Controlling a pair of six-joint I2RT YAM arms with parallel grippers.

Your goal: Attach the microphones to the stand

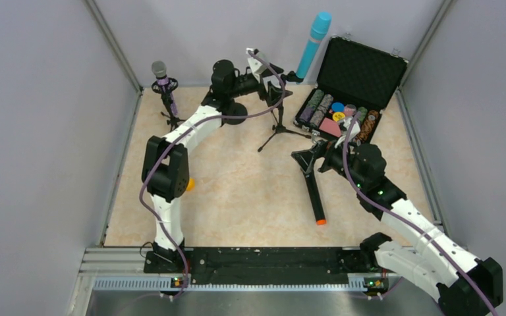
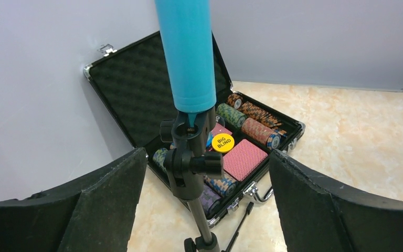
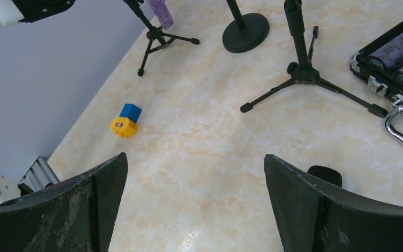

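The light blue microphone [image 1: 313, 36] stands tilted in the clip [image 2: 189, 152] of the tripod stand [image 1: 278, 125]; its body fills the top of the left wrist view [image 2: 186, 52]. My left gripper [image 1: 284, 80] is open, one finger either side of the clip [image 2: 205, 160], touching nothing. The glittery purple microphone [image 1: 161, 76] sits in a small tripod stand at the back left. The black microphone with an orange end [image 1: 314, 194] lies on the table. My right gripper [image 1: 308, 158] is open and empty over its head [image 3: 325, 174].
An open black case of poker chips and cards [image 1: 352, 85] stands at the back right, close to the tripod's legs [image 3: 304, 73]. A round-base stand [image 3: 245, 25] is behind the left arm. A small yellow and blue toy [image 3: 126, 122] lies at the left.
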